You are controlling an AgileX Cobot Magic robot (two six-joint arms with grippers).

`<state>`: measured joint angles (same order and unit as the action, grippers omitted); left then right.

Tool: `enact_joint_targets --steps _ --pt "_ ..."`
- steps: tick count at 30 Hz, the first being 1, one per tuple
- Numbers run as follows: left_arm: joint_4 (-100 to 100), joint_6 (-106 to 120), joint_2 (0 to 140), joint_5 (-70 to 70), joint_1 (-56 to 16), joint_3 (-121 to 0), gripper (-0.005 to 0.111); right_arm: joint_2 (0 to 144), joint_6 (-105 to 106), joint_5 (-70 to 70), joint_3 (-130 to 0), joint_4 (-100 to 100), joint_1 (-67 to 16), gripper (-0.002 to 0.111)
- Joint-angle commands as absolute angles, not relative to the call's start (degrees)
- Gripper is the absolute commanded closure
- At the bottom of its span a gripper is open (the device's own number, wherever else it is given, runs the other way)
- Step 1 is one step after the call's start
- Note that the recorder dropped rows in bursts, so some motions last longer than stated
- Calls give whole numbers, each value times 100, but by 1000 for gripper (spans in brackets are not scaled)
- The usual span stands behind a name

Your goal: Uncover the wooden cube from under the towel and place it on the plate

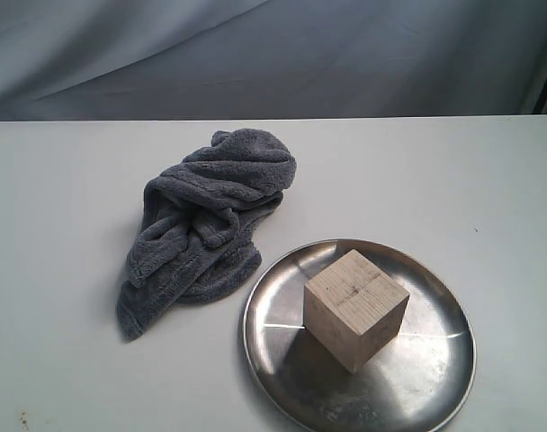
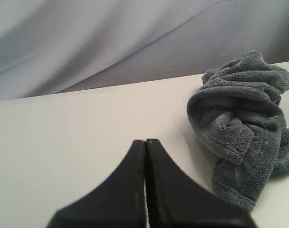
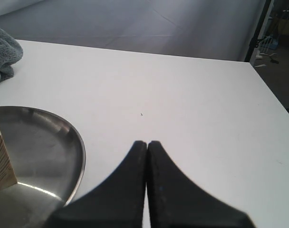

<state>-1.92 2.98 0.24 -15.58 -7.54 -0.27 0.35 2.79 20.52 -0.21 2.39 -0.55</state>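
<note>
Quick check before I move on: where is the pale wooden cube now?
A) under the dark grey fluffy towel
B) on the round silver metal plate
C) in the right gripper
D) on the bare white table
B: the pale wooden cube stands uncovered on the round silver metal plate, the dark grey fluffy towel crumpled beside it.

White table (image 1: pixel 67 180), seemingly grey draped backdrop (image 1: pixel 255 54)

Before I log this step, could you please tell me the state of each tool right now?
Left tool: closed, holding nothing.
Right tool: closed, holding nothing.
</note>
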Motion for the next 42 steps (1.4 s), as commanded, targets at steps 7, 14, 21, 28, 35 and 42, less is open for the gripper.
enact_joint_targets --steps 7,14,21,28,35,42 --pt "-210 345 0 -2040 -740 0 107 0 298 1999 0 212 -66 108" --pt "-210 345 0 -2040 -740 0 107 0 298 1999 0 212 -66 108" --pt "-210 345 0 -1985 -740 0 107 0 298 1999 0 212 -66 108" --pt "-210 345 0 -1985 -740 0 107 0 298 1999 0 212 -66 108" --pt "-210 345 0 -1985 -728 0 107 0 298 1999 0 212 -66 108" --pt "-165 308 0 -1985 -606 0 107 0 298 1999 0 212 -66 108"
